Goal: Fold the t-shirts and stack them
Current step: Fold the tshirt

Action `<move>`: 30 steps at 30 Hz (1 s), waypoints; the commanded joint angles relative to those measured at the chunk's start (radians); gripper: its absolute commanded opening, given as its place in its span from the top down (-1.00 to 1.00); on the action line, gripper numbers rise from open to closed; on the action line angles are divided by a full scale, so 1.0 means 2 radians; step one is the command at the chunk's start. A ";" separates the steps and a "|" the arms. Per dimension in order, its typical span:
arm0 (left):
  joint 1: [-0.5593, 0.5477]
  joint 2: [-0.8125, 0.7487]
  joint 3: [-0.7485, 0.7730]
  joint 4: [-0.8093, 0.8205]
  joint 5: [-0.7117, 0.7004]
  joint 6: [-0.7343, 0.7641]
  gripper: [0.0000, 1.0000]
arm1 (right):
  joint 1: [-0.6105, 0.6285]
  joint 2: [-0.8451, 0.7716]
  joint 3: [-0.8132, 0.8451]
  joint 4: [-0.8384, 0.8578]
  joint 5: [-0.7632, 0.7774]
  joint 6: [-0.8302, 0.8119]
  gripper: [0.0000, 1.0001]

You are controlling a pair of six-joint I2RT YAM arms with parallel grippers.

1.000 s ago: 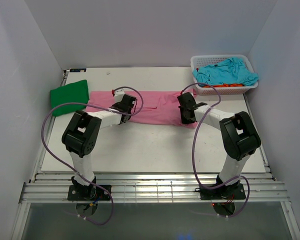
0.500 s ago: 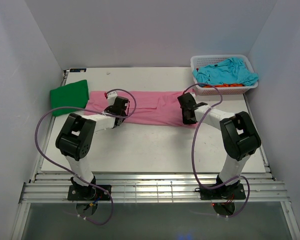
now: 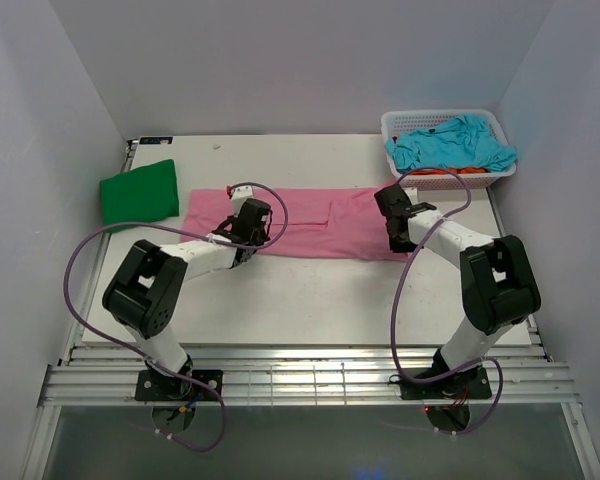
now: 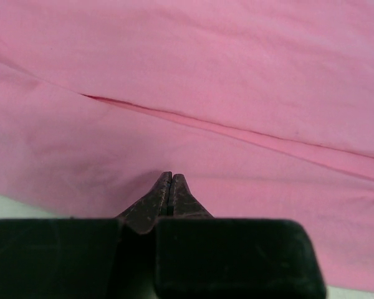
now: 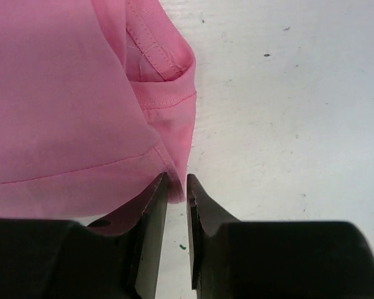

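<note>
1. Green t-shirt (image 3: pixel 137 193): folded, far left of the table (image 3: pixel 310 300).
2. Left gripper (image 4: pixel 169 177): clenched, tips on the pink cloth; whether any is pinched, cannot tell.
3. Pink t-shirt (image 3: pixel 310 215): long band across the table's centre. Step judged mid-fold; next move likely calls for gripping one end and carrying it over.
4. Right gripper (image 5: pixel 176 180): jaws narrowly parted at the right hem corner, holding nothing.
5. Basket (image 3: pixel 391 125), far right: turquoise t-shirt (image 3: pixel 450 145) atop orange t-shirt (image 3: pixel 458 171).
</note>
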 commanded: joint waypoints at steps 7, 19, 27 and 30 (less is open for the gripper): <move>-0.053 -0.130 -0.067 -0.057 -0.079 -0.059 1.00 | -0.006 -0.052 -0.015 -0.028 0.031 0.011 0.52; 0.011 -0.162 -0.050 -0.073 -0.193 -0.015 1.00 | -0.006 -0.095 0.017 0.036 -0.031 -0.033 0.45; 0.104 -0.057 -0.027 -0.048 -0.123 -0.001 1.00 | -0.006 -0.029 0.054 0.050 -0.071 -0.043 0.50; 0.110 -0.029 -0.024 -0.028 -0.118 0.008 1.00 | -0.006 -0.005 0.061 0.060 -0.081 -0.044 0.52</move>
